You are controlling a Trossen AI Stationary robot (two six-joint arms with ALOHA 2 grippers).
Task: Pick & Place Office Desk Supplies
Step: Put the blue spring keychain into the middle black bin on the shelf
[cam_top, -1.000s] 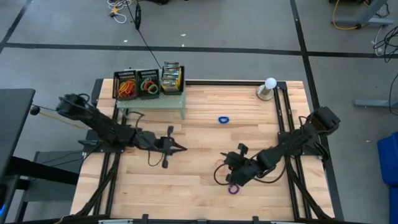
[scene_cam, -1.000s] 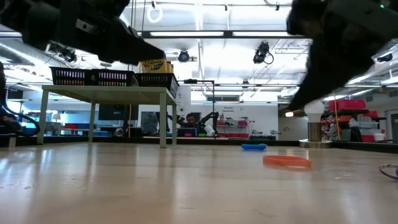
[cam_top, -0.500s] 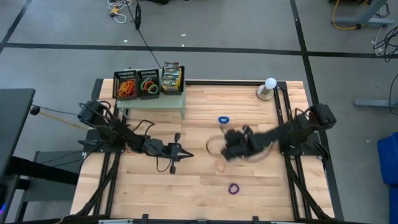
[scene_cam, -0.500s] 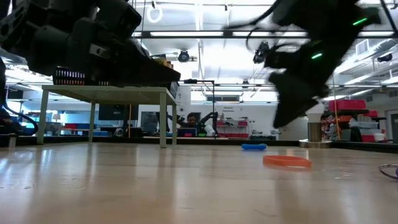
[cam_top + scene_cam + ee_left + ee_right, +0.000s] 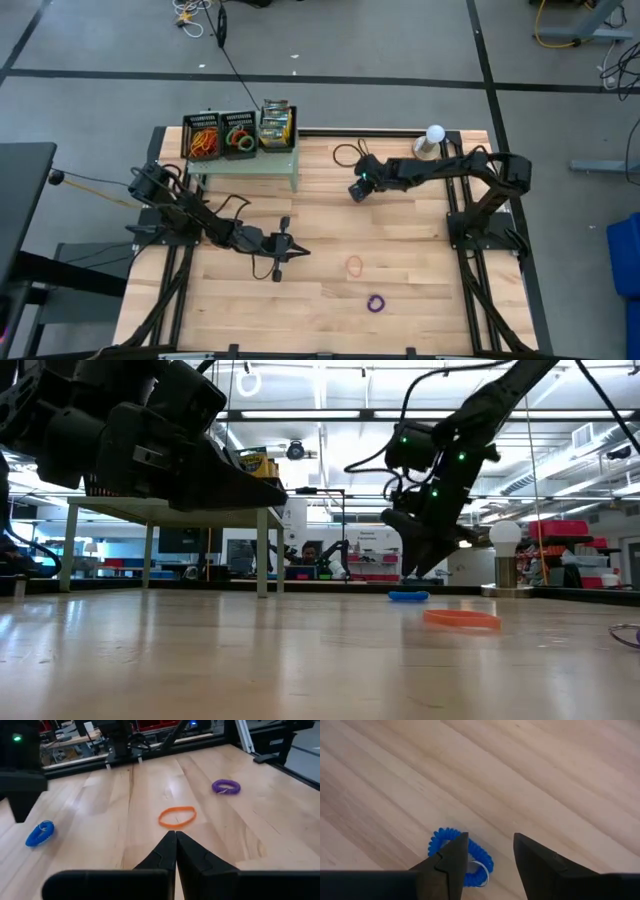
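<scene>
Wooden table [image 5: 420,260]: sound. Right gripper [image 5: 490,852] hangs over the blue band [image 5: 470,857], jaws spread, evidently lining up to collect it. Left gripper [image 5: 175,840] waits mid-table, jaws pressed together, empty. Orange band [image 5: 354,265] and purple band [image 5: 375,303] lie loose nearby.

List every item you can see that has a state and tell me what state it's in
Right tool: open, above the blue band.
Left tool: shut, empty, pointing at the orange band.
Blue band: flat on the table, not gripped.
Orange band: flat on the table, free.
Purple band: flat on the table, free.
Mesh trays: on the stand, holding bands.
</scene>
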